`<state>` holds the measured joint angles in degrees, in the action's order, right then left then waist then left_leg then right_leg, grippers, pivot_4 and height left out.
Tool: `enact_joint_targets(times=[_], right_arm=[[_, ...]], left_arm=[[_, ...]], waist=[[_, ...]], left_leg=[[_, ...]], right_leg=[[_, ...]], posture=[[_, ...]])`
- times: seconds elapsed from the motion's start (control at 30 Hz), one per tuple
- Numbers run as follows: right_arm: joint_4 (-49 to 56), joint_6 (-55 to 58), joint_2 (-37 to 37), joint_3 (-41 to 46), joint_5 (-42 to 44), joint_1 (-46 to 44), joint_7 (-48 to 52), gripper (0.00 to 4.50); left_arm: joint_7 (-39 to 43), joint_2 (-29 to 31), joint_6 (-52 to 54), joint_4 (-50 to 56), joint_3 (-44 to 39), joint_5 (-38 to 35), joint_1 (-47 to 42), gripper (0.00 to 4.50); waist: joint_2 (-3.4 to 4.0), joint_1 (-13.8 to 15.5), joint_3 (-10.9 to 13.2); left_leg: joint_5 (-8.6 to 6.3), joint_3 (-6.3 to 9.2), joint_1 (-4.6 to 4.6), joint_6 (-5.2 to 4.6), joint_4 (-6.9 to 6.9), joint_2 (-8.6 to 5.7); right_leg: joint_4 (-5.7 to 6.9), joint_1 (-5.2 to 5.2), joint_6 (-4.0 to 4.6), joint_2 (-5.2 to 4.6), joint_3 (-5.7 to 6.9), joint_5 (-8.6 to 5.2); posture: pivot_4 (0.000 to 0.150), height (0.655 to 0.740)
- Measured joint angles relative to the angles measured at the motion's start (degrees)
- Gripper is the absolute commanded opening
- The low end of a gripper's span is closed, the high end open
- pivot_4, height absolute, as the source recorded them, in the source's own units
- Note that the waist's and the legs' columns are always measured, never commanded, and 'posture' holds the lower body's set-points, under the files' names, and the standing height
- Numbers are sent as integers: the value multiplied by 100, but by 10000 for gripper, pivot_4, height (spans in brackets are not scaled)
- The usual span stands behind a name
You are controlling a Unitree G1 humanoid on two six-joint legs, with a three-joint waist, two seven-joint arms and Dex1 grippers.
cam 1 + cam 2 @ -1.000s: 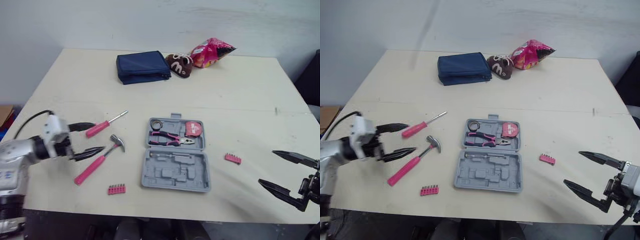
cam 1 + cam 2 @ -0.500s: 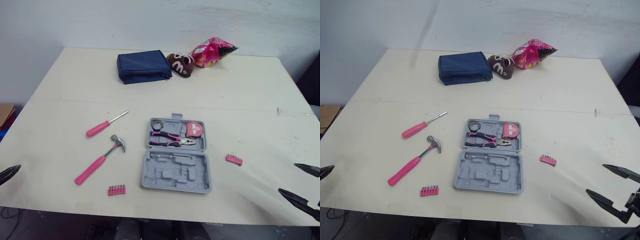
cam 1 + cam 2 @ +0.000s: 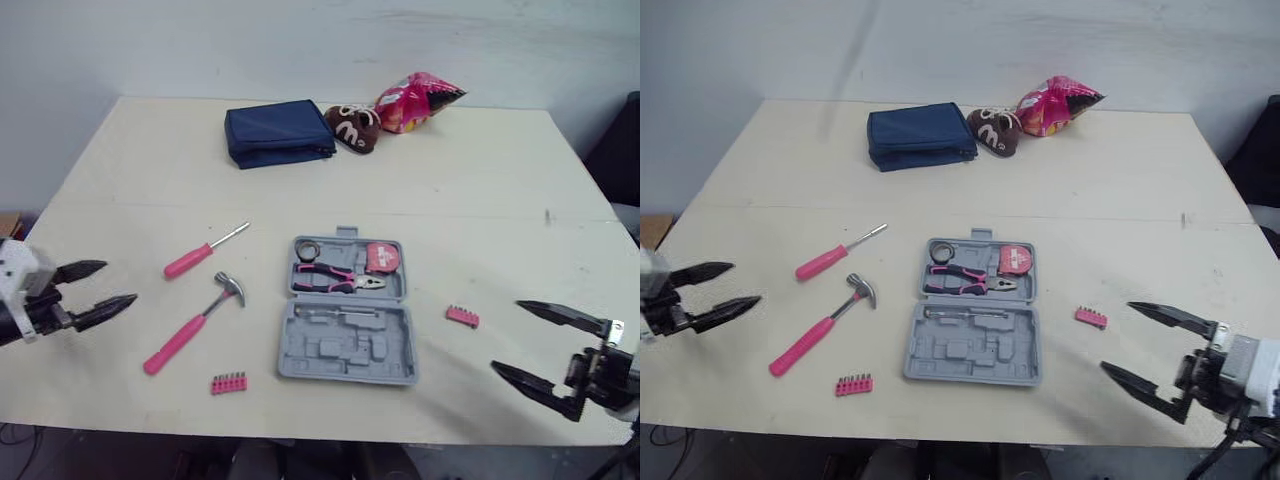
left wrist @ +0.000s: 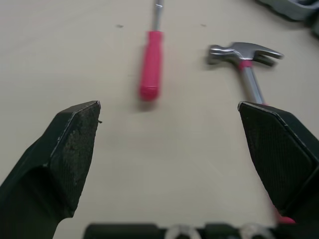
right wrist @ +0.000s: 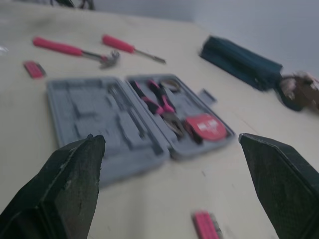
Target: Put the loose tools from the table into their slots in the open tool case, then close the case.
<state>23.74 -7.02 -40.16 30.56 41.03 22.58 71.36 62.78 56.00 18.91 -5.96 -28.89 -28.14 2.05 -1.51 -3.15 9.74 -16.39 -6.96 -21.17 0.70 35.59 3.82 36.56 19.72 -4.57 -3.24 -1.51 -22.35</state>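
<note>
Heads up: both grippers are wide open and holding nothing. Your left gripper [image 3: 118, 282] hangs over the near-left part of the table [image 3: 480, 200], and your right gripper [image 3: 506, 335] is at the near-right.

The tool case [image 3: 345, 325] lies open mid-table. The pliers [image 3: 335, 278] and tape measure [image 3: 381, 258] sit in its far half, and the moulded slots in the near half look mostly empty.

Loose stuff:
- The hammer [image 3: 190, 325] and screwdriver [image 3: 195, 258] are left of the case, and the left gripper points about their way.
- One pink bit strip [image 3: 229, 382] is near the front edge of the table.
- The other bit strip [image 3: 462, 317] is just right of the case, close to the right gripper.

Where I think it could bite you:
- Grab the hammer at the far end of its pink handle and the heavy head will probably droop or swing. It then won't line up with its slot.
- The bit strips are small and flat. Fingers coming in steep could skid one instead of pinching it, and the front one could go off the edge.
- The case looks light. Press a tool in off-angle and it may slide, or the tool may sit proud so the lid won't shut.
</note>
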Motion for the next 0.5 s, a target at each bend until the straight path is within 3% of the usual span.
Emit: enact_joint_targets(times=[0.27,0.5], right_arm=[[934,118,238,-1071,35,-375,-248,45000],[1031,111,288,-1643,-87,-627,-335,45000]], left_arm=[[-1063,-244,1573,1496,684,-38,126,44845],[-1592,-398,1797,1862,1046,377,436,44845]], waist=[[-16,11,9],[-17,9,9]], left_leg=[[6,11,1,-7,45,-2],[4,10,-2,-5,40,-2]], right_leg=[[33,-10,-12,-2,-1,7],[27,-5,-9,-2,-2,6]], posture=[[1500,7400],[1500,7400]])
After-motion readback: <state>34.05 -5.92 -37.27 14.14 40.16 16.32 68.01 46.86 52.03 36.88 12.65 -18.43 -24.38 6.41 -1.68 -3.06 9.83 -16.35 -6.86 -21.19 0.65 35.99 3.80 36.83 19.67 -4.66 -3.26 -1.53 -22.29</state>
